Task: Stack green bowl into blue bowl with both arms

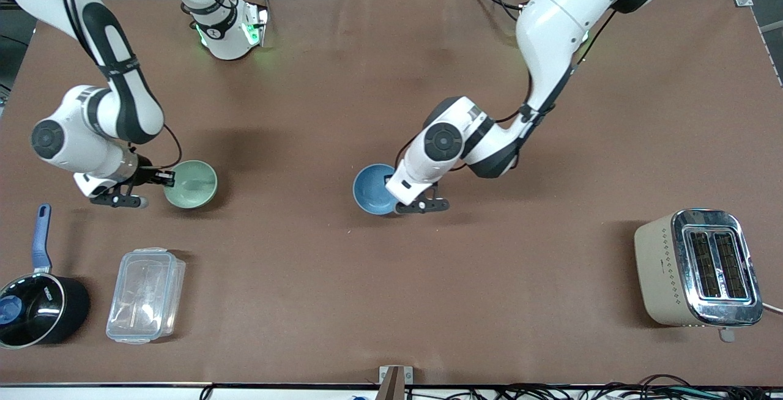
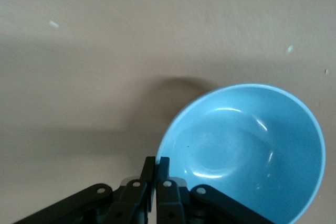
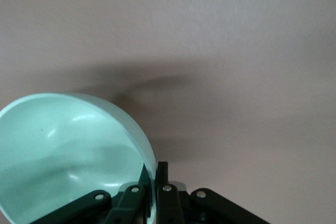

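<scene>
The pale green bowl [image 1: 192, 184] is toward the right arm's end of the table. My right gripper [image 1: 167, 177] is shut on its rim, one finger inside and one outside, as the right wrist view shows: the gripper [image 3: 155, 174] clamps the green bowl [image 3: 68, 153]. The blue bowl [image 1: 372, 189] is near the table's middle. My left gripper [image 1: 392, 194] is shut on its rim; in the left wrist view the gripper [image 2: 156, 167] pinches the edge of the blue bowl [image 2: 247, 153]. Both bowls look tilted; I cannot tell whether they are off the table.
A black saucepan with a blue handle [image 1: 35, 307] and a clear plastic container [image 1: 145, 296] stand nearer the front camera than the green bowl. A beige toaster [image 1: 697, 268] stands at the left arm's end. Brown table [image 1: 391, 82] lies between the bowls.
</scene>
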### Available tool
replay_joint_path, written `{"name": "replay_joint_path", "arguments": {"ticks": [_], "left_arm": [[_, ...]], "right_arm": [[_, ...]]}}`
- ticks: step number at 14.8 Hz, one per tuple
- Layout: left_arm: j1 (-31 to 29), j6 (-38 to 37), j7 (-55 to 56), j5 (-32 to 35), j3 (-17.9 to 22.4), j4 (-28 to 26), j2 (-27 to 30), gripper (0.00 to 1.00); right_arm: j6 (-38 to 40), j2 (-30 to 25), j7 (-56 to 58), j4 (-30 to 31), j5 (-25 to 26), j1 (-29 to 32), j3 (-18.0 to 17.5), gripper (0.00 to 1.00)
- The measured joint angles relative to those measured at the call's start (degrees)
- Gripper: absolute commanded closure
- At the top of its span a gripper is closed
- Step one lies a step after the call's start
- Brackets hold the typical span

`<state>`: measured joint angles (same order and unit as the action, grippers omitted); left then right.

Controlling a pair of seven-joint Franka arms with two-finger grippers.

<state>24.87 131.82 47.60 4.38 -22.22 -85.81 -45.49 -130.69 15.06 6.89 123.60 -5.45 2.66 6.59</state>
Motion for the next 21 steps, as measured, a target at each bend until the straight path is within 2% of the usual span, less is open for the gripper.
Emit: {"name": "replay_joint_path", "arguments": {"ticks": [1,2,3,5,7,11,13,16,21], "left_arm": [[0.8,0.36,0.0,0.0,0.4,0.36,-0.79,0.76],[1.16,0.97,0.01,0.0,0.57,0.5,-1.39,0.45],[1.21,1.42,0.0,0.0,0.65,0.59,-1.77,0.0],[1.03,1.78,0.0,0.05,0.82,1.4,-1.85,0.0],[0.66,1.02,0.0,0.3,1.5,3.69,-1.02,0.0],[-0.44,-10.16,-0.12,0.7,7.98,8.56,6.91,0.0],[-3.56,-15.56,-0.85,1.24,10.42,9.1,13.03,0.0],[-11.25,-23.81,-9.76,2.19,10.72,9.04,20.42,0.0],[-18.83,-34.06,-23.19,2.19,10.64,8.74,27.51,0.0]], "right_arm": [[6.36,-1.02,-1.71,-4.24,-0.14,-0.15,-0.17,1.0],[12.5,-1.88,-4.58,-8.81,-0.2,-0.67,-0.45,1.0],[17.66,-2.61,-8.12,-12.92,-0.27,-1.88,-0.71,1.0],[22.94,-3.29,-16.73,-18.09,-0.42,-6.31,-1.13,1.0],[23.49,-3.06,-26.19,-19.47,-0.49,-11.96,-1.7,1.0],[21.59,-1.66,-43.98,-20.26,-0.55,-21.45,-5.5,1.0],[19.71,-0.35,-52.17,-21.09,-0.55,-24.16,-8.68,1.0],[14.71,1.96,-61.79,-21.39,-0.54,-26.71,-13.16,1.0],[4.02,9.15,-69.84,-21.43,-0.47,-32.27,-14.25,1.0]]}}
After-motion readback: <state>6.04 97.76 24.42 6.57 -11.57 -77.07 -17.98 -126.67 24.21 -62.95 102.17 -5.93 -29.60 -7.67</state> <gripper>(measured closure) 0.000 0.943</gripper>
